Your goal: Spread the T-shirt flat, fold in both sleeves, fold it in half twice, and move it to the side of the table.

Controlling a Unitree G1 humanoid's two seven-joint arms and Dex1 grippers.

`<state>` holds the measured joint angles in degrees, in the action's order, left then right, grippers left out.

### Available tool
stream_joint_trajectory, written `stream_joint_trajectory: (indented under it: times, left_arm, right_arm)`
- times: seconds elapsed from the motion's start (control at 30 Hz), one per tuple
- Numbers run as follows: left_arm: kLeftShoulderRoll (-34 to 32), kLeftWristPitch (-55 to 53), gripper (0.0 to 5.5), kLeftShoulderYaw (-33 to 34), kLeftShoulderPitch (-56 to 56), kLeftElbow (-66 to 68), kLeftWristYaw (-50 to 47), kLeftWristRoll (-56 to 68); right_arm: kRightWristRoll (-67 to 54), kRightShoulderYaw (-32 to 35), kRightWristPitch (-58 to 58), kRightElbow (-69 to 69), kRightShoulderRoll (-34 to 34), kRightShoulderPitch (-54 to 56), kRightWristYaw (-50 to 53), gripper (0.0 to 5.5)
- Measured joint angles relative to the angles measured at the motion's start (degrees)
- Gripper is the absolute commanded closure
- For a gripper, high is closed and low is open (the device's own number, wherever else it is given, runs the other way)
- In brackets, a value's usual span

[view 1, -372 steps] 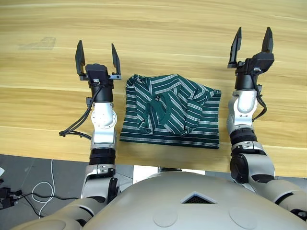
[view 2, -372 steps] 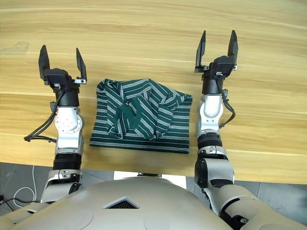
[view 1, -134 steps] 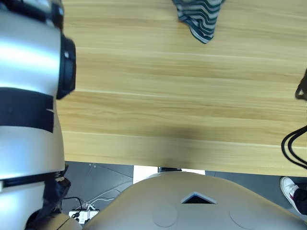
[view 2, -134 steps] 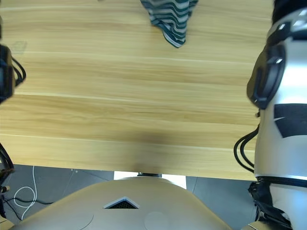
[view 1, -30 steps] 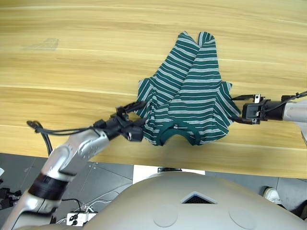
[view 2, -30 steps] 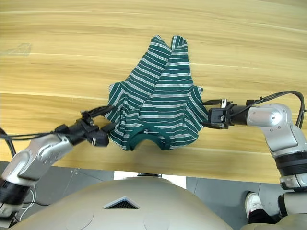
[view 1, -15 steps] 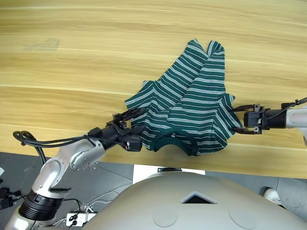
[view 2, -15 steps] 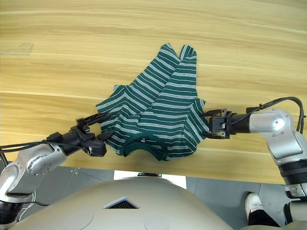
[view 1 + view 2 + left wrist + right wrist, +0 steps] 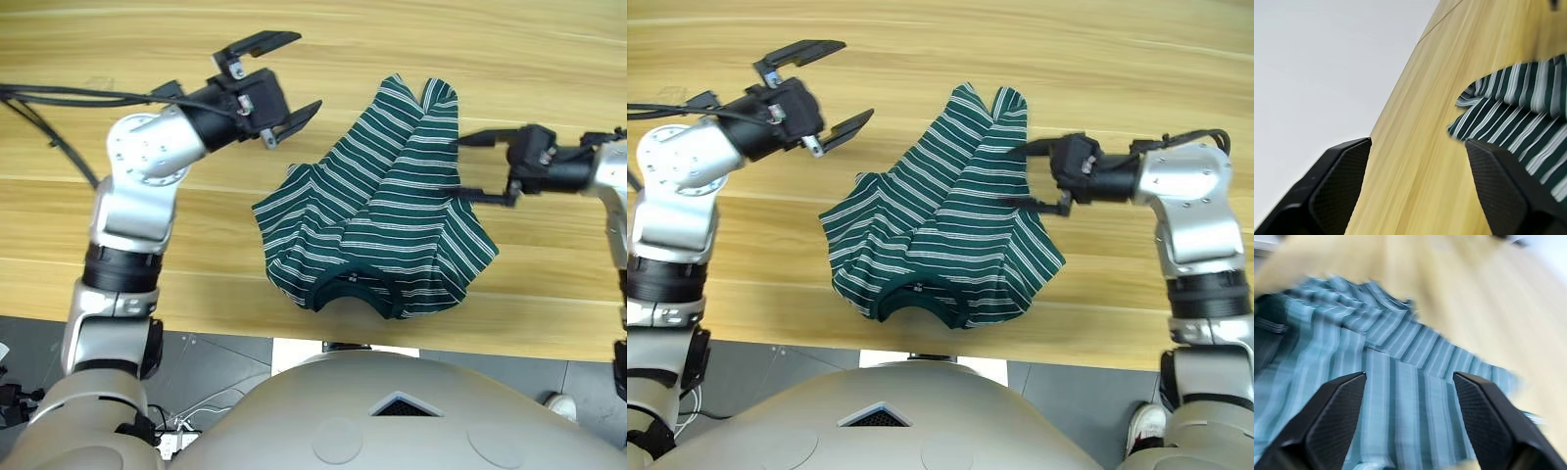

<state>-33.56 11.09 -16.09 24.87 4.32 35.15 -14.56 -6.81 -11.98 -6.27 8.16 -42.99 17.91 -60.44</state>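
Light wood plank table (image 9: 411,39); dark grey floor (image 9: 230,351) with cables (image 9: 186,436) past its near edge. Green white-striped T-shirt (image 9: 382,230) lies rumpled at near centre, collar toward the near edge, body bunched toward the far side. Left fingers (image 9: 260,44) spread apart, empty, far-left of the T-shirt, clear of it. Right fingers (image 9: 487,135) spread apart, empty, over its right side; contact unclear.

The T-shirt (image 9: 382,215) is matt knit cloth, the table (image 9: 98,225) smooth, satiny wood, and the left gripper (image 9: 309,69) has fingers (image 9: 1337,181) of finely dimpled matt black plastic.
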Motion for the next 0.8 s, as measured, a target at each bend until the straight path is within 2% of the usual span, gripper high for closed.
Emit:
stream_joint_trajectory:
  times: [0.07,0.23,0.57,0.8]
  left_arm:
    - [0.94,4.63,1.94,-5.03,6.62,12.64,-5.67,-9.82]
    - [7.83,12.56,1.94,-11.17,13.33,30.68,-11.30,-16.09]
    - [15.04,17.22,1.94,-14.02,15.51,44.66,-16.73,-17.95]
    - [19.44,17.92,1.94,-15.35,18.15,57.11,-24.24,-19.49]
  right_arm:
    - [10.49,-3.74,-5.94,5.32,1.02,1.95,5.65,2.20]
    - [24.13,-9.46,-13.27,15.49,4.14,7.21,13.66,2.20]
    - [29.53,-12.80,-20.37,27.71,7.24,12.80,19.50,2.20]
    - [29.52,-13.14,-21.76,29.70,7.72,13.31,20.67,2.20]
